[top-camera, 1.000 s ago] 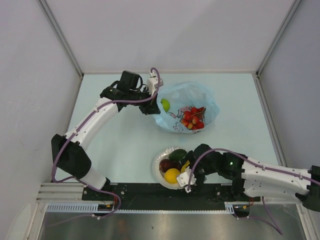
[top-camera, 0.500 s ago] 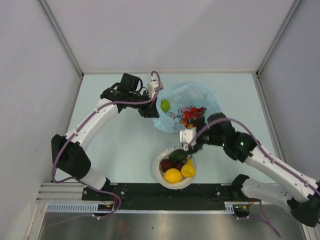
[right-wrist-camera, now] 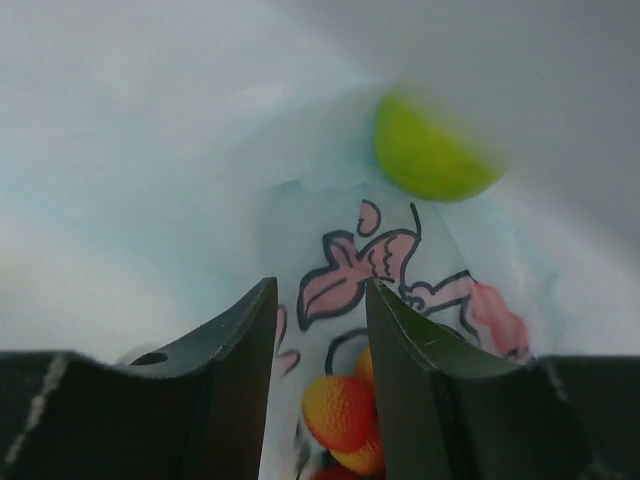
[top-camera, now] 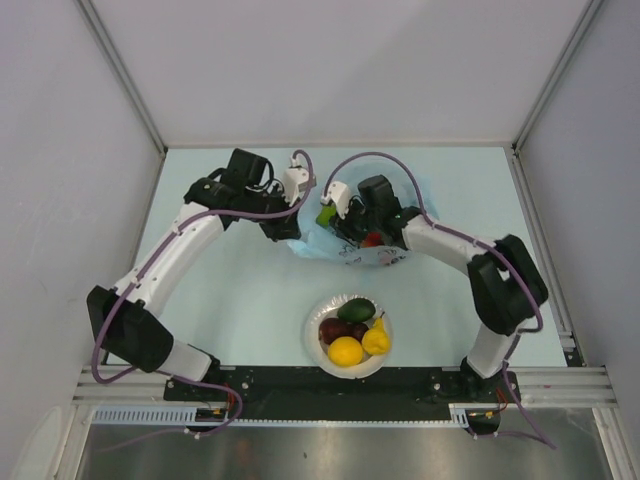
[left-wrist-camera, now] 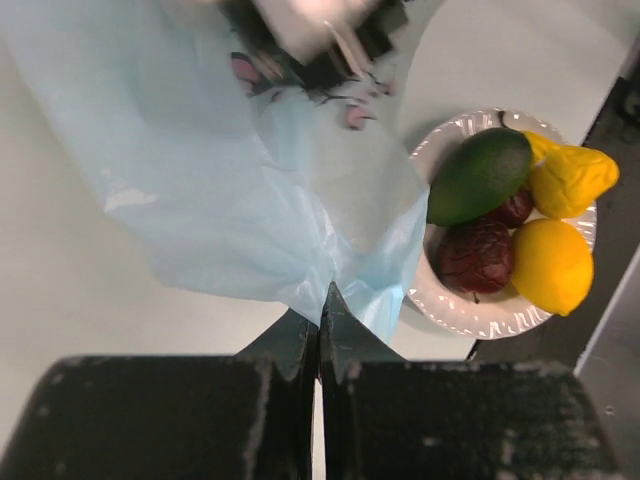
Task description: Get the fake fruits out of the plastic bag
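Right claw (right-wrist-camera: 320, 300) reached plastic bag (left-wrist-camera: 220, 200), narrowly parted; left claw (left-wrist-camera: 320, 312) pinches its edge.

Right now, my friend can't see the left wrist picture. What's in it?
The left gripper pinches the edge of a light-blue plastic bag. Beside it, a white bowl holds an avocado, a lemon and dark red fruits.

plastic bag (left-wrist-camera: 190, 190): thin translucent film, crinkled; avocado (left-wrist-camera: 478, 175): smooth, matt plastic; lemon (left-wrist-camera: 552, 265): faintly pebbled, soft sheen; bowl (left-wrist-camera: 470, 318): glossy white, ribbed rim; table (top-camera: 240, 290): matt
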Motion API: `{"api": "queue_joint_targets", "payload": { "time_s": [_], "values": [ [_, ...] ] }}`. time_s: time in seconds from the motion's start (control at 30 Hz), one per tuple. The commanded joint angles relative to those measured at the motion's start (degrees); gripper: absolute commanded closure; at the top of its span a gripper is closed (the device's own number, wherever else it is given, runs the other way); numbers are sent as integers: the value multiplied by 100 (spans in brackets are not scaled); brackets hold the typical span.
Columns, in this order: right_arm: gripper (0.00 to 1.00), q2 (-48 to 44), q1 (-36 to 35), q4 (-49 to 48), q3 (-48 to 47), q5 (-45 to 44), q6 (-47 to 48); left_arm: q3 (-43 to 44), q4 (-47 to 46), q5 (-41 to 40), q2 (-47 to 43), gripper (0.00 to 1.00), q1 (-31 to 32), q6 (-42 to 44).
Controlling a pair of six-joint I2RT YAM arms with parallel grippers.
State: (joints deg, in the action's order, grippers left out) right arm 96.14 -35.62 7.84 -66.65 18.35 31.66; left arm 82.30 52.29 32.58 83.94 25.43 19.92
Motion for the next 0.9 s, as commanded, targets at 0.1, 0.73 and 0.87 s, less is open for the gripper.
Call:
{"api": "queue_joint_targets", "payload": {
  "time_s": [0.1, 0.73, 0.87],
  "values": [
    [45, 1081, 547, -1081, -1262, -508, -2295, 401, 123, -190, -273, 100, -161, 196],
    [0, 3077, 529, -872, -2897, -692, -3254, 840, 492, 109, 131, 100, -144, 302],
    [20, 3008, 573, -916, -2845, -597, -3027, 726, 422, -14, 114, 100, -144, 293]
  ]
}}
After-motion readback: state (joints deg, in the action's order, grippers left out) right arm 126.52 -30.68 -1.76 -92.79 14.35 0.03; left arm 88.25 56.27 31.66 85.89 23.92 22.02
